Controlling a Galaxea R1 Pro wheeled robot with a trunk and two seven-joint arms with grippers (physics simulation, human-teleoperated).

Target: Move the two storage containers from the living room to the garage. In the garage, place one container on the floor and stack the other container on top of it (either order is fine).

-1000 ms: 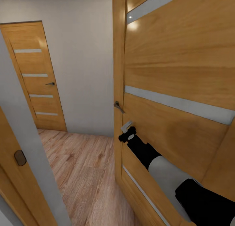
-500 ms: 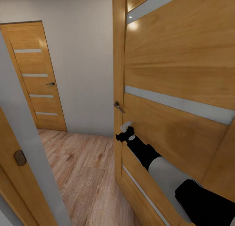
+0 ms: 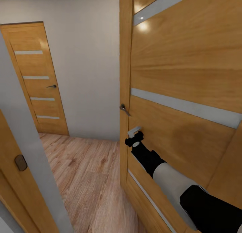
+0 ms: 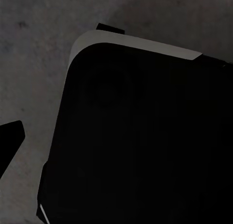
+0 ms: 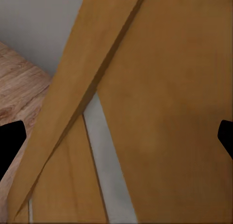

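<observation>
The right gripper (image 3: 133, 132), fingers spread wide, presses against an open wooden door (image 3: 188, 75) below its handle (image 3: 124, 109). Transit step, probably; next, push wider and drive through.

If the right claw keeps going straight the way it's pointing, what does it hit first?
Most likely the near wooden door: the right claw points at its panel just below the handle, and the right wrist view shows wood straight ahead.

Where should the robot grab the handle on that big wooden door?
Probably on the thin lever of the door handle, near its free end. It juts out sideways from the door edge, so coming from below suits best: the right gripper sits just under it, near the door face.
</observation>
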